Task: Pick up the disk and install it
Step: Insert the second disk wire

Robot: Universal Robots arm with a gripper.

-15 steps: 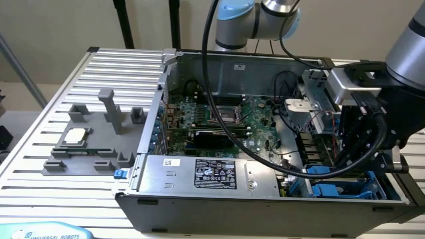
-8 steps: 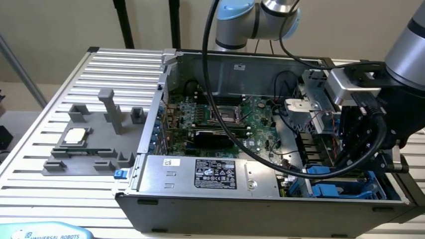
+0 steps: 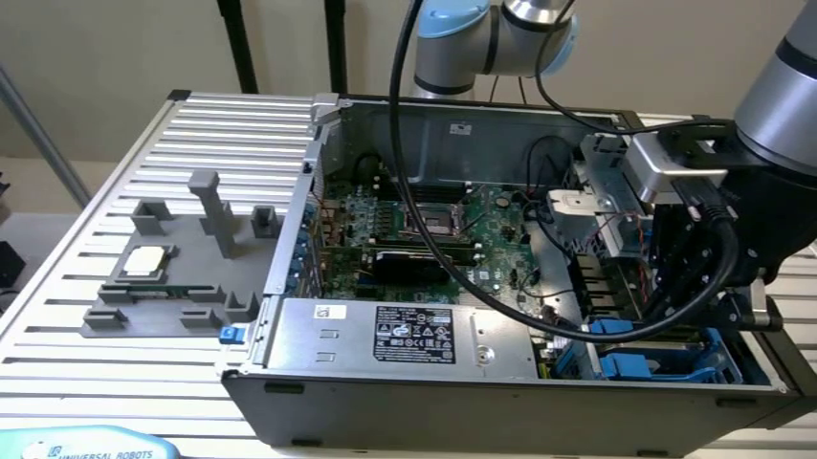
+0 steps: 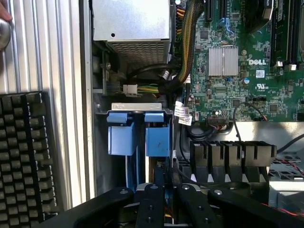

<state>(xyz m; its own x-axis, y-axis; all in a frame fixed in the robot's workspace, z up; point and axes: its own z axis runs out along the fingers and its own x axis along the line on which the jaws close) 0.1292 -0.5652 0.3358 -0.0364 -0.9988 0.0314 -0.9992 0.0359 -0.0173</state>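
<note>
Disk (image 4: 156, 141): upright in the case's drive bay, blue bracket tabs showing beside a second blue carrier (image 4: 121, 137).
Handling: stiff, fairly heavy, shock-sensitive — best held by the bracket's edges.
End effector (image 4: 164, 190): fingers narrow, apparently clamped on the disk's edge — contact partly hidden.

The arm (image 3: 779, 105) reaches down from above into the front corner of the open computer case on the exterior view's right. Its gripper (image 4: 164, 190) points downward, black fingers (image 4: 151, 202) close together.
</note>
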